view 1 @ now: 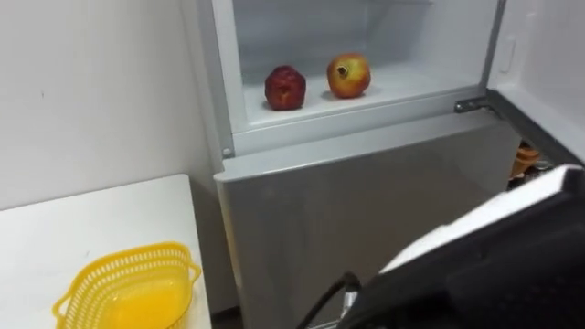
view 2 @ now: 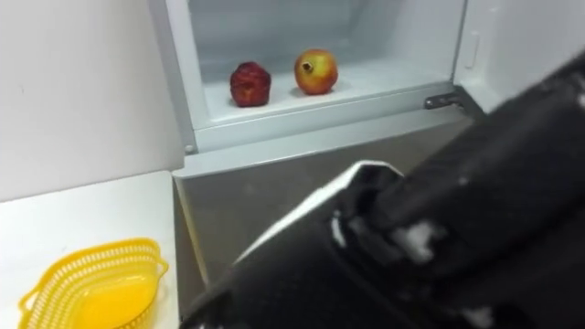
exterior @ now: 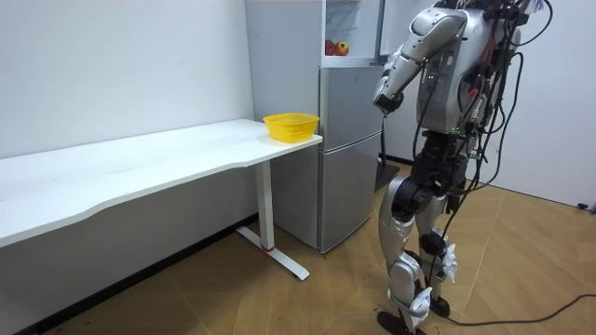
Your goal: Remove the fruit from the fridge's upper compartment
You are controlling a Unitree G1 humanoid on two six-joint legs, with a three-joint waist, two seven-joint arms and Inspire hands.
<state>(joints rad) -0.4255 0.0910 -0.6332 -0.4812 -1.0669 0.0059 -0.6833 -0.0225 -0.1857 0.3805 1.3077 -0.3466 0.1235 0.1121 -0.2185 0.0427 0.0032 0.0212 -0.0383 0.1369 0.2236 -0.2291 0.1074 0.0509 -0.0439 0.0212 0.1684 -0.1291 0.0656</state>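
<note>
- Inside the open upper fridge compartment [view 1: 302, 27], the left eye view shows two fruits on the white shelf. A dark red fruit [view 1: 285, 88] is on the left and a red-and-yellow fruit [view 1: 348, 75] is just beside it, not touching. Below them the lower door [view 1: 366, 210] is closed. A yellow basket [view 1: 128, 288] sits on the white table [view 1: 73, 228] at lower left. The right forearm crosses the lower right corner.
- Right eye view: both fruits lie on that shelf and the basket is at lower left. The right arm, close to the camera, covers most of the lower right.
- Room view: the robot stands upright before the fridge [exterior: 349, 158], with the table to the room view's left of it. Its right arm is raised and bent. The right hand [exterior: 384, 100] hangs in front of the fridge, below the fruits and apart from them. I cannot tell how its fingers are set or whether it holds anything.
</note>
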